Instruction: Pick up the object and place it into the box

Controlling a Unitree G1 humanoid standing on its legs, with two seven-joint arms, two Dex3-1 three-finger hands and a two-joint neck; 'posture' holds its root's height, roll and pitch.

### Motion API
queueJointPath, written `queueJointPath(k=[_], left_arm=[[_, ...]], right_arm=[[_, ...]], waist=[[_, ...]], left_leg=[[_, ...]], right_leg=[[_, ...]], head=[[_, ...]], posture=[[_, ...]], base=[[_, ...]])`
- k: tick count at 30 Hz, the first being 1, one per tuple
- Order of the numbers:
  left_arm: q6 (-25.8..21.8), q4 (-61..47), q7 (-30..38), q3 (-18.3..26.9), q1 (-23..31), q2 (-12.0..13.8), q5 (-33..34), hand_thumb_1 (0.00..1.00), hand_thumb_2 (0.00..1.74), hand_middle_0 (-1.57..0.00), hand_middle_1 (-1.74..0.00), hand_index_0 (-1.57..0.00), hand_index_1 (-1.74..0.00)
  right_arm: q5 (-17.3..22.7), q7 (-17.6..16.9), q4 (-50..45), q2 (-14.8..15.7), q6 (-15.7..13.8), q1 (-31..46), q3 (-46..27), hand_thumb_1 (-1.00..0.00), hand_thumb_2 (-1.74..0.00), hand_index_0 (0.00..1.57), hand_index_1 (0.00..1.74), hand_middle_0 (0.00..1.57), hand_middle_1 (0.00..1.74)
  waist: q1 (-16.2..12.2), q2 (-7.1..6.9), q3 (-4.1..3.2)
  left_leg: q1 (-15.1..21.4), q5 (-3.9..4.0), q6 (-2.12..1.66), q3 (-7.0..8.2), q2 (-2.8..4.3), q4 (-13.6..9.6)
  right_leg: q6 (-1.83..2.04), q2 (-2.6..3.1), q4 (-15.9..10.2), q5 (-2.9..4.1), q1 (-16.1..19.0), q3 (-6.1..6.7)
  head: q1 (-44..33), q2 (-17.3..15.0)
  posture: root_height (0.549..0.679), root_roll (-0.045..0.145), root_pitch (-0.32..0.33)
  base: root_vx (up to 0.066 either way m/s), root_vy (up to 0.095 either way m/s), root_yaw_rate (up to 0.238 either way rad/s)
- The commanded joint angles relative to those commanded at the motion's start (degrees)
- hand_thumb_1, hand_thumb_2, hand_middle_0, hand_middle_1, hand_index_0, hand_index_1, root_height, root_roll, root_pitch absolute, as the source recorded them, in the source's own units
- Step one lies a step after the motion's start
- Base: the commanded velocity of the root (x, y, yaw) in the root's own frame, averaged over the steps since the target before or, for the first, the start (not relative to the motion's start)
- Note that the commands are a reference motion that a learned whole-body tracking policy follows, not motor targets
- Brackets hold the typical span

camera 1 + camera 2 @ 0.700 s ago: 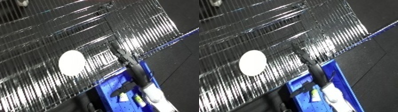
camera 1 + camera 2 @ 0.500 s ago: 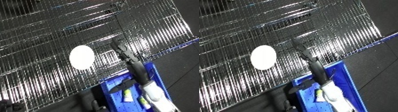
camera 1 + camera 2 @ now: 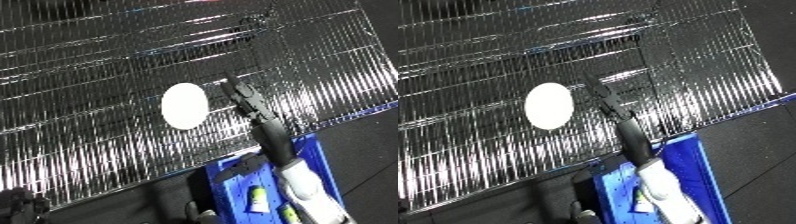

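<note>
The white oval object (image 3: pixel 185 105) lies flat on the wire shelf (image 3: pixel 89 75), a little left of your right hand (image 3: pixel 242 95). That hand reaches up over the wires on its white and silver forearm (image 3: pixel 306 185), fingers pointing up and left, near the object but apart from it; you cannot tell how far the fingers are spread, and nothing shows in them. Since 0.7 s ago the whole view has swung, so the object sits nearer the middle of the picture, and the hand has stretched further up beside it. The blue bin (image 3: pixel 313 155) stands below the shelf edge under your forearm, with small yellow-green items (image 3: pixel 258 199) inside. Your left hand seems to show only in part, at the bottom edge
</note>
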Motion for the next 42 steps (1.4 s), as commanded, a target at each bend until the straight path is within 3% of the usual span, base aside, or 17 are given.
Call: queueJointPath(k=[13, 19, 24, 29, 40, 42], left_arm=[[0.9, -0.7, 0.0, -0.3, 0.4, 0.6, -0.4, 1.00, 1.74, -1.57, -1.74, -1.57, -1.74], [1.0, -1.1, 0.4, -0.9, 0.5, 1.3, -0.8, 1.00, 1.74, -1.57, -1.74, -1.57, -1.74], [1.5, -2.6, 1.5, -1.8, 0.2, 2.3, -1.8, 1.00, 1.74, -1.57, -1.74, -1.57, -1.74], [0.5, -2.0, 2.5, -3.9, -1.4, 2.8, -2.6, 1.00, 1.74, -1.57, -1.74, -1.57, -1.74], [0.0, -0.6, 2.5, -5.5, -3.8, 2.2, -3.1, 1.00, 1.74, -1.57, -1.74, -1.57, -1.74], [0.0, -0.5, 2.3, -5.6, -4.0, 2.1, -3.1, 1.00, 1.74, -1.57, -1.74, -1.57, -1.74]], right_arm=[[0.9, -2.7, 3.4, -0.1, 0.3, -2.8, 0.4, 0.00, 0.00, 0.00, 0.00, 0.00, 0.00], [2.2, -3.5, 5.3, -0.4, 0.5, -4.1, 1.0, 0.00, 0.00, 0.00, 0.00, 0.00, 0.00], [3.1, -5.1, 6.4, -0.6, 1.8, -5.9, 3.2, 0.00, 0.00, 0.00, 0.00, 0.00, 0.00], [5.2, -6.7, 11.7, -1.2, 0.2, -9.4, 5.3, 0.00, 0.00, 0.00, 0.00, 0.00, 0.00], [9.8, -5.7, 20.0, -1.3, -1.0, -17.8, 7.5, 0.00, 0.00, 0.00, 0.00, 0.00, 0.00], [10.2, -5.3, 20.3, -1.2, -1.2, -18.7, 7.6, -0.10, -0.17, 0.16, 0.17, 0.16, 0.17]], waist=[[0.9, 0.43, 0.00], [1.2, 0.74, 0.00], [1.5, 0.99, 0.00], [2.0, 1.42, 0.00], [3.2, 2.24, 0.00], [3.3, 2.32, 0.00]], left_leg=[[-2.4, -1.06, 0.46, 0.02, -0.14, 2.7], [-3.9, -1.63, 0.60, 0.06, -0.29, 4.4], [-5.6, -2.03, 0.81, 0.07, -0.48, 5.9], [-6.8, -2.37, 0.81, -0.09, -0.72, 6.8], [-7.2, -2.03, 0.61, -0.03, -0.92, 6.3], [-7.1, -1.98, 0.61, -0.06, -0.96, 6.2]], right_leg=[[-0.09, -0.44, 3.0, -0.71, -2.9, -0.43], [-0.17, -0.59, 4.4, -1.07, -4.5, -0.56], [-0.34, -0.48, 5.7, -1.42, -6.3, -0.63], [-0.25, -0.71, 6.2, -1.59, -7.3, -0.84], [-0.65, -0.82, 5.8, -1.55, -7.5, -1.16], [-0.72, -0.79, 5.8, -1.55, -7.5, -1.16]], head=[[0.7, 0.4], [0.9, 3.2], [1.1, 3.2], [1.9, 4.4], [4.6, 5.4], [5.0, 5.6]], posture=[[0.597, 0.054, 0.025], [0.592, 0.053, 0.032], [0.587, 0.054, 0.041], [0.585, 0.055, 0.051], [0.587, 0.058, 0.063], [0.587, 0.058, 0.063]], base=[[0.041, 0.000, 0.043], [0.033, -0.008, 0.035], [0.015, 0.003, 0.008], [-0.008, -0.003, 0.031], [-0.023, 0.002, 0.034], [-0.016, -0.005, 0.043]])
